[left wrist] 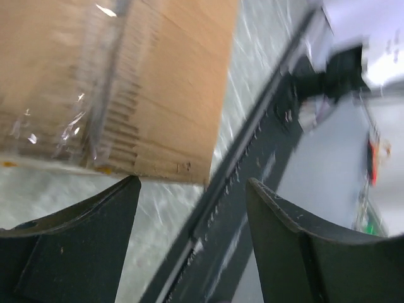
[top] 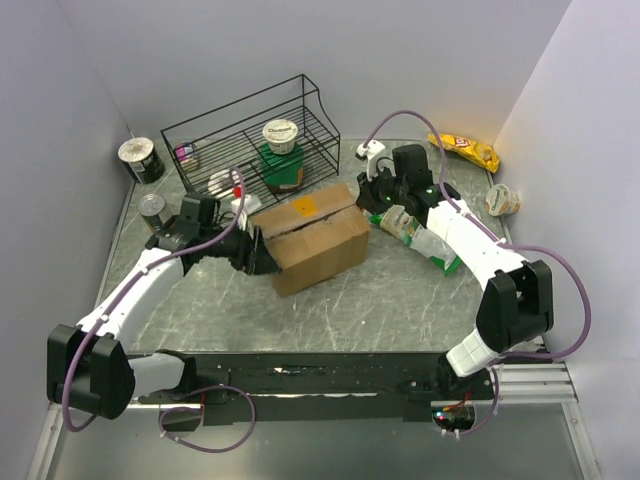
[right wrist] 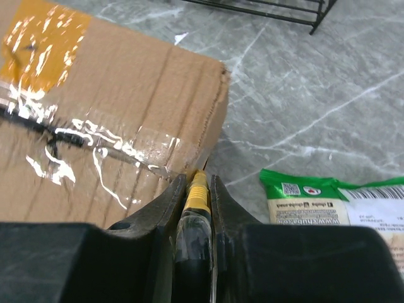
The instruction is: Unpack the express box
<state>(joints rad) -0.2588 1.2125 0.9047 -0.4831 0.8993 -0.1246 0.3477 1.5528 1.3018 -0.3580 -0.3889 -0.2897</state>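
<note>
Soft, even light is bathing the desk [top: 400,300], throwing faint shadows.
Glare is flaring off the taped express box [right wrist: 126,82]; the left wrist view is blurring.

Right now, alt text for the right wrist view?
The right tool is shut on a yellow-and-black implement, its tip at the taped edge of the express box, orange label upper left. A green packet lies at right; a wire rack's base crosses the top.

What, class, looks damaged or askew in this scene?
The express box sits at an angle to the table edges, and its top tape seam is wrinkled, with a dark ragged slit along it. The right hand grips a yellow-tipped tool at the box's edge.
</note>
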